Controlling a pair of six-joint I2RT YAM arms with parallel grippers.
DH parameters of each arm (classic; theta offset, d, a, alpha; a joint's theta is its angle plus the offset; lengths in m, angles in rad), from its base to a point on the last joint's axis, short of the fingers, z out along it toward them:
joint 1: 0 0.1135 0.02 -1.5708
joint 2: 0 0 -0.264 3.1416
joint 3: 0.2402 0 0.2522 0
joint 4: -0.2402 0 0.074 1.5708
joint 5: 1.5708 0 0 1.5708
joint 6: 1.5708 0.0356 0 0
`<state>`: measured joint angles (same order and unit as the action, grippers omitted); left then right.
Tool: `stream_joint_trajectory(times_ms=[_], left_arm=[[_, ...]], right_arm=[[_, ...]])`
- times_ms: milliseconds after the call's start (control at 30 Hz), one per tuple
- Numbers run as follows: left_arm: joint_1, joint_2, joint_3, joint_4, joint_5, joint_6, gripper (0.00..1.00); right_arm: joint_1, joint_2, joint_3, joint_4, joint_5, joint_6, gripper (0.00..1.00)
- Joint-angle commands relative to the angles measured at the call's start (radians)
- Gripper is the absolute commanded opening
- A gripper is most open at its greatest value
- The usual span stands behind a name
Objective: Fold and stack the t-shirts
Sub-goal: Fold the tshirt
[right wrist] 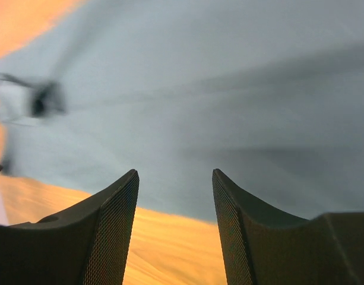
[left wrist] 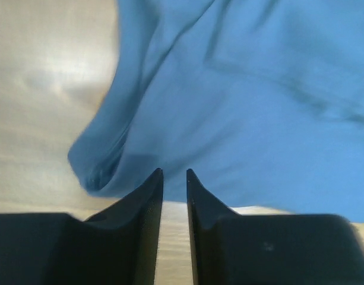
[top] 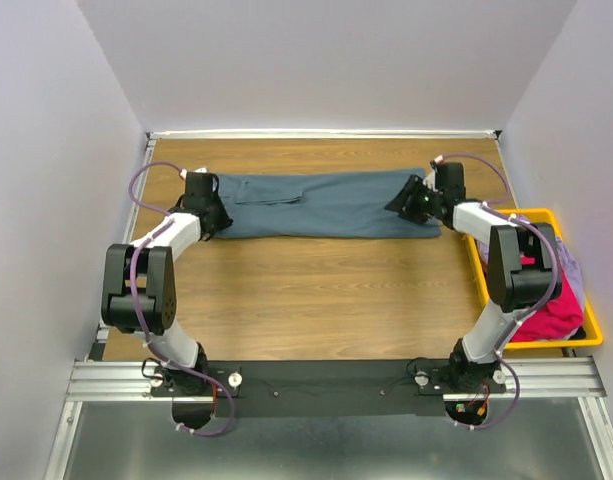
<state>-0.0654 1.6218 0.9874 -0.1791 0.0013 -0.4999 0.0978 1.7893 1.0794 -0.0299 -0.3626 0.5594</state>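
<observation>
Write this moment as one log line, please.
shirt: blue-grey, spread on table | left gripper: narrowly open, at left end | right gripper: open, at right end | bin: holds pink shirt

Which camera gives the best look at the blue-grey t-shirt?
The top external view: it shows nearly the whole blue-grey t-shirt as a long band across the far side of the table. The left wrist view shows only a bunched edge; the right wrist view, a blurred patch of cloth.

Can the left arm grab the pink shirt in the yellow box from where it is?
Probably not. The left gripper sits at the left end of the blue-grey shirt, while the pink shirt lies in the yellow bin at the far right, beyond the right arm.
</observation>
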Motion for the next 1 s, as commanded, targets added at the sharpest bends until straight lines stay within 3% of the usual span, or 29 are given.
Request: stream_joint_trajectory(times_ms=[0,300,500,633,767,867,967], left_arm=[[0.042,0.052,-0.064,0.07,0.017,-0.051,0.21],[0.154,0.101,-0.093,0.049,0.006,-0.066,0.14],[0.223,0.082,-0.084,0.035,0.006,-0.052,0.13],[0.222,0.018,-0.067,0.029,0.046,-0.048,0.25],[0.197,-0.086,-0.052,0.023,0.077,-0.063,0.43],[0.151,-0.106,-0.02,0.013,0.074,-0.066,0.46],[0.119,-0.077,0.0,0.016,0.071,-0.075,0.46]], right_arm=[[-0.039,-0.044,-0.123,-0.016,0.031,-0.007,0.6],[-0.139,-0.021,-0.231,-0.015,0.106,0.028,0.59],[-0.142,-0.077,-0.259,-0.016,0.031,0.024,0.58],[-0.138,-0.155,-0.248,-0.016,-0.05,0.008,0.58],[-0.138,-0.231,-0.23,-0.016,0.016,0.005,0.58],[-0.138,-0.232,-0.228,-0.022,0.096,0.008,0.56],[-0.139,-0.196,-0.234,-0.025,0.079,0.014,0.52]])
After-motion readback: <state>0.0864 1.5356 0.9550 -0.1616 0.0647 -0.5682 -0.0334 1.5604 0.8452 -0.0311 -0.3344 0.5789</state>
